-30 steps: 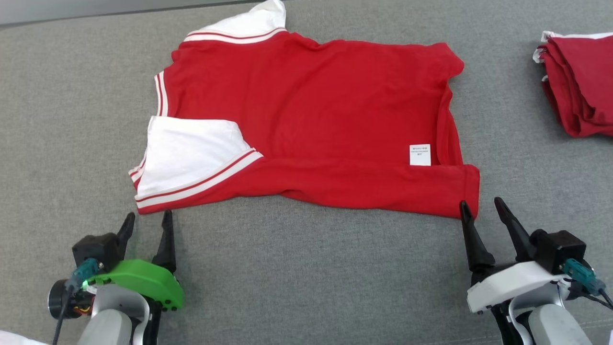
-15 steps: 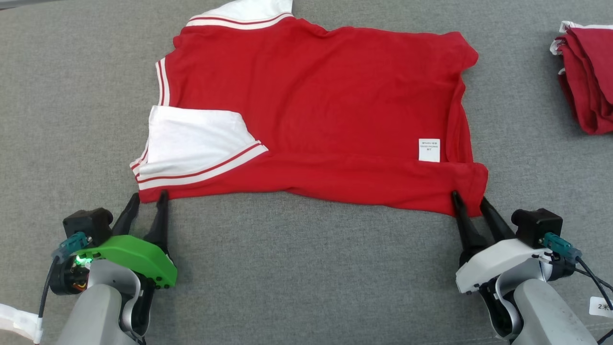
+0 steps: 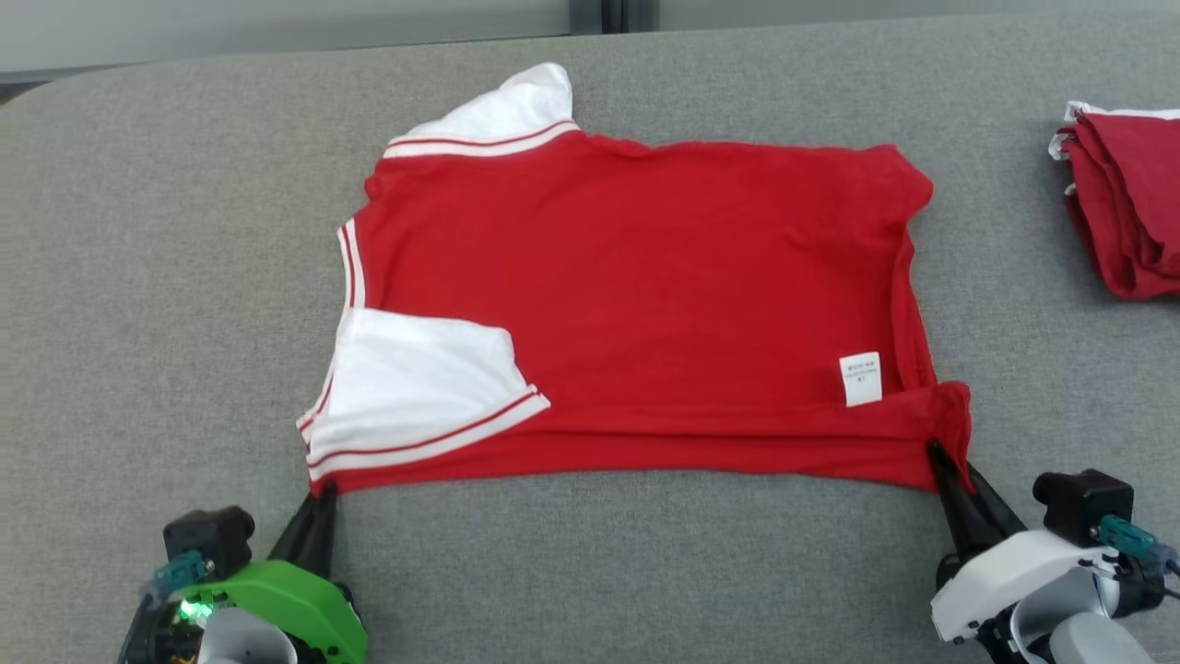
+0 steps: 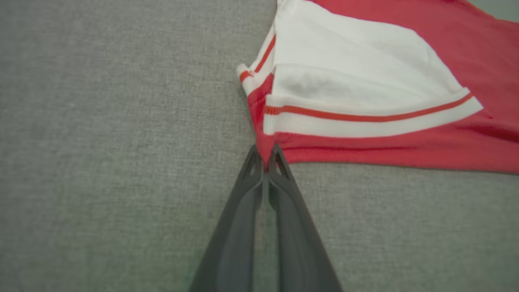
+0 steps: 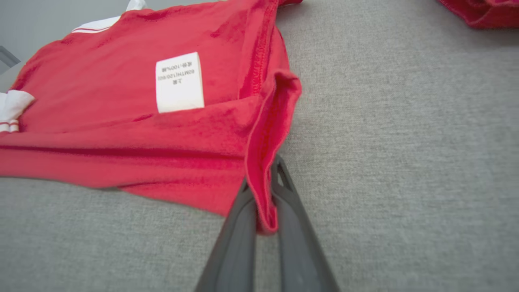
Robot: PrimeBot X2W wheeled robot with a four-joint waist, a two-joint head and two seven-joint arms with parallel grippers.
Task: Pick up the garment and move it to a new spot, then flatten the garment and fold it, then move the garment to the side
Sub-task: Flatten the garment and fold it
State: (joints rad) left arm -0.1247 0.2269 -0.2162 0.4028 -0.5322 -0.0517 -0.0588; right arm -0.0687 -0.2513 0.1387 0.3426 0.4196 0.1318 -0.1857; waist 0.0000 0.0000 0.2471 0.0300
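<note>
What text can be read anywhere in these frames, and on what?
"100%": on the white care label sewn inside the red shirt, upside down in the right wrist view; a likely reading.
The label's other lines: too small and blurred to read.
Same label in the head view: unreadable.
No other text.

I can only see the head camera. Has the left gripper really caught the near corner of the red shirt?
Observer: Yes. In the left wrist view the left gripper is shut, with only the very tip of the shirt corner pinched between its fingertips.
Operator: And the right one?
Observer: The right gripper is shut on a deeper bite: a fold of the hem runs down between its fingers, well past the tips.
Operator: Anything on the label?
Observer: The label carries a few lines of small print, upside down in the right wrist view and too small for me to read.
</note>
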